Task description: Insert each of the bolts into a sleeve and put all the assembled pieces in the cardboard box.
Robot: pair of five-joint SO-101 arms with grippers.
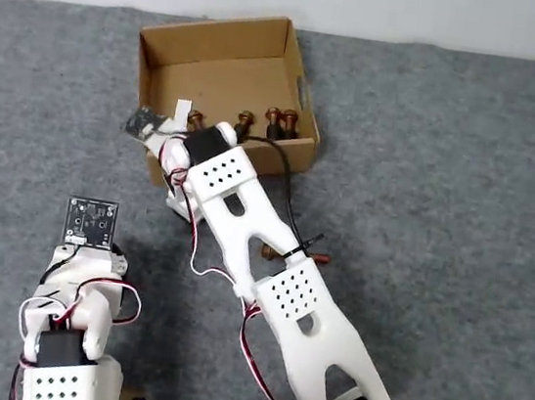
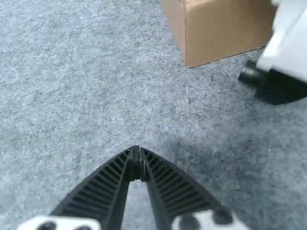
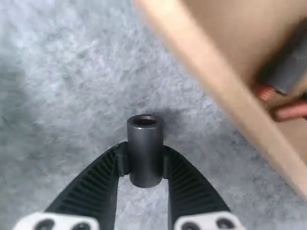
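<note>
My right gripper [image 3: 144,154] is shut on a dark sleeve [image 3: 145,136], held upright with its open bore showing, just above the grey carpet outside the cardboard box [image 3: 211,76]. From above, that arm reaches to the box's [image 1: 230,49] near left corner, gripper [image 1: 157,127] at the wall. Several assembled pieces [image 1: 273,118] stand along the box's near wall inside. A copper bolt [image 1: 320,258] lies on the carpet, partly under the right arm. My left gripper [image 2: 137,162] is shut and holds nothing, low over bare carpet short of the box [image 2: 216,28].
The right arm's white links [image 1: 262,239] cross the middle of the table diagonally. A part of that arm [image 2: 280,62] shows beside the box corner in the left wrist view. Grey carpet lies open to the left and right of the box.
</note>
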